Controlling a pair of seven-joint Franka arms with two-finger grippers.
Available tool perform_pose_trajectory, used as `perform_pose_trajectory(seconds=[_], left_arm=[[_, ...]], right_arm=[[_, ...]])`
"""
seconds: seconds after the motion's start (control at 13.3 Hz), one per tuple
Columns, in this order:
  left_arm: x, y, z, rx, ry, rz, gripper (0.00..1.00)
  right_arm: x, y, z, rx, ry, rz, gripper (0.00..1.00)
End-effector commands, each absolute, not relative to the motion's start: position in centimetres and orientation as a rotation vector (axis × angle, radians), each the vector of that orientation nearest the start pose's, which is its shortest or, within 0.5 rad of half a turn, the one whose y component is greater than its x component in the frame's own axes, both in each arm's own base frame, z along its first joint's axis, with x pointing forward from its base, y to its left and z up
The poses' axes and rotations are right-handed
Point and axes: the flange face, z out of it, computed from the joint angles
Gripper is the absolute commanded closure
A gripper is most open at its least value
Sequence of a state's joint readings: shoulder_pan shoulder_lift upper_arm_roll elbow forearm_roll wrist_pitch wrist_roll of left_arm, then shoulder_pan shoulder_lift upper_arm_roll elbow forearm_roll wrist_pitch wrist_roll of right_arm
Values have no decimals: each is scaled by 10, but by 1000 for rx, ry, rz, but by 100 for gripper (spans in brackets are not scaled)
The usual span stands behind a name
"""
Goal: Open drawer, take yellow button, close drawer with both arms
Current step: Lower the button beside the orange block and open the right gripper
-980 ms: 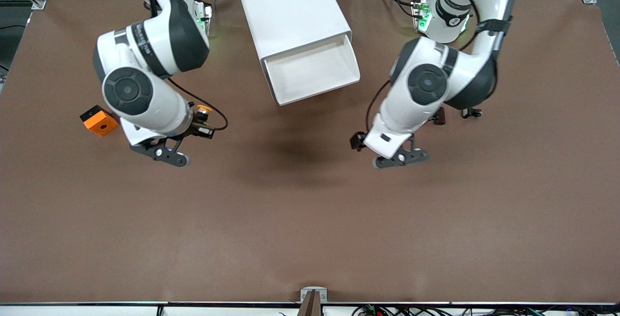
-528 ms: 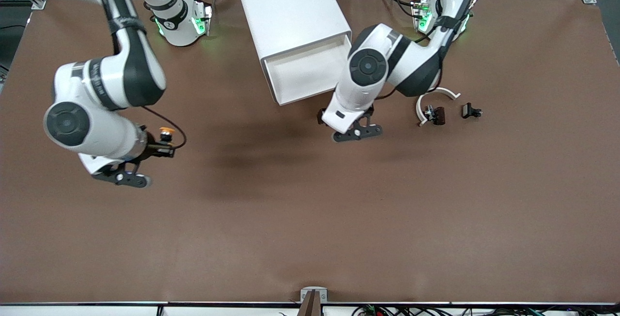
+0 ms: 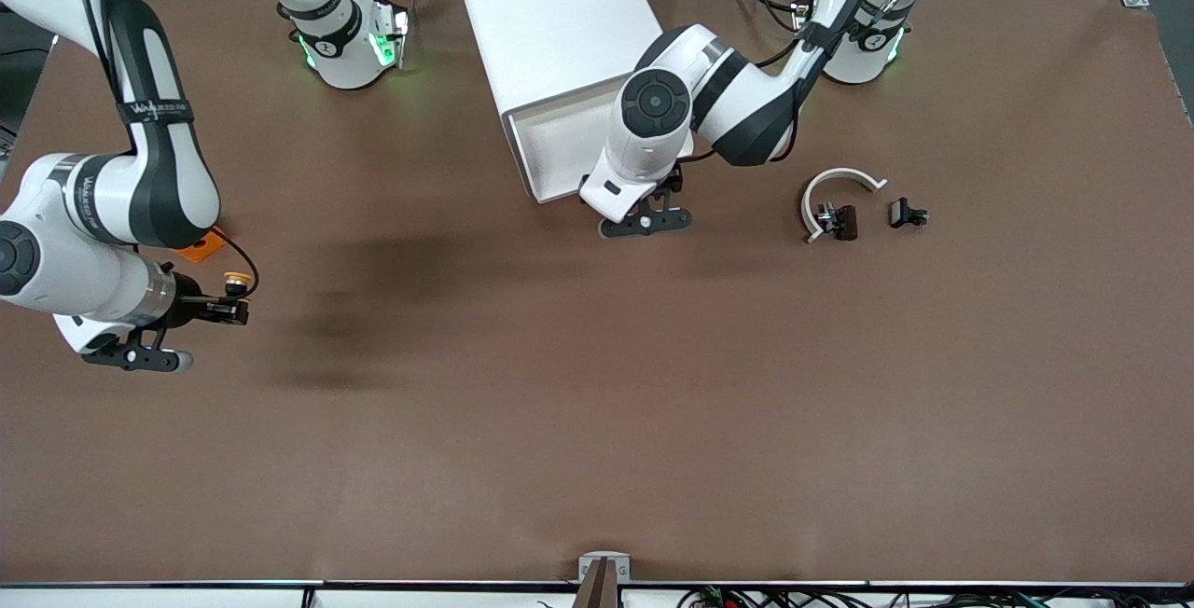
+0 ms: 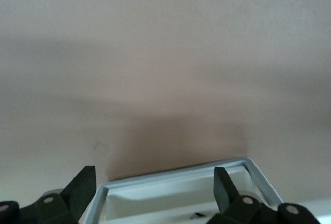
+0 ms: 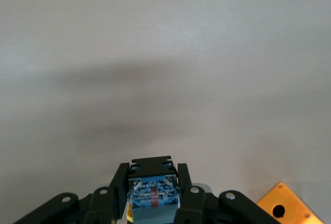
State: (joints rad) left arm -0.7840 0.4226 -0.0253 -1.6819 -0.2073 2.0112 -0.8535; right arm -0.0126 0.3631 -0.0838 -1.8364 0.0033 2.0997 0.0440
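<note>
The white drawer (image 3: 560, 137) stands pulled out of its white cabinet (image 3: 550, 11). My left gripper (image 3: 653, 193) is at the drawer's front edge. In the left wrist view this gripper (image 4: 153, 188) is open, its fingers (image 4: 83, 188) standing either side of the drawer's front rim (image 4: 176, 175) without touching it. My right gripper (image 3: 229, 305) hangs over the table at the right arm's end, shut on the button (image 3: 235, 282), whose orange cap shows. In the right wrist view the button's (image 5: 152, 195) dark-blue and black body is clamped in the right gripper (image 5: 152, 175).
An orange square block (image 3: 198, 249) with a centre hole lies under the right arm; the block (image 5: 284, 208) also shows beside the right gripper. A white curved piece (image 3: 839, 184) and two small black parts (image 3: 839, 219) (image 3: 907, 214) lie toward the left arm's end.
The right arm has carried the button away from the drawer toward its own end of the table. The left arm has swung in to the drawer's front edge, uncovering the white curved piece.
</note>
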Motion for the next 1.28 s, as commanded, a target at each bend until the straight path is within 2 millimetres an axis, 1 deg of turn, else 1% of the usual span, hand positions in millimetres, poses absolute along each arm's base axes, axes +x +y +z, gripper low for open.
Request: perform_pose_trajectory(seconds=[0.0,0.15,0.23,0.3,0.38,0.45,0.53,0.6,0.75,0.83,0.98,1.13,1.21], left_arm=[[422,-491,353,-3193,-230,378,0],[412,-495,357,-3205,-227,410,0],[407,-496,354,-3204,-235,443,0],[396,-503,353,-3206,-207,468,0],[392,-505,351,-3204,-201,480,0],[383,-509,353,-3206,-189,506,0],[374,-513,351,-3205,-186,541,0],[368,-515,348,-3198,-194,562,0],[354,-521,339,-3179,-179,594,0],[350,-524,339,-3180,-182,619,0],[348,-525,336,-3178,-197,659,0],[342,-530,334,-3184,-206,715,0],[342,-529,333,-3183,-202,716,0]], right_arm=[[604,-62,316,-3154,216,127,100],[597,-72,299,-3153,241,93,100],[596,-82,295,-3157,246,84,100],[597,-89,290,-3169,218,77,100],[598,-96,286,-3180,211,54,100],[600,-97,276,-3184,209,47,100],[601,-99,270,-3186,210,40,100],[602,-99,265,-3188,208,38,100],[604,-101,248,-3189,210,29,100],[604,-107,240,-3189,223,24,100],[605,-104,230,-3188,234,40,100],[606,-107,213,-3185,248,57,100],[604,-108,206,-3183,254,74,100]])
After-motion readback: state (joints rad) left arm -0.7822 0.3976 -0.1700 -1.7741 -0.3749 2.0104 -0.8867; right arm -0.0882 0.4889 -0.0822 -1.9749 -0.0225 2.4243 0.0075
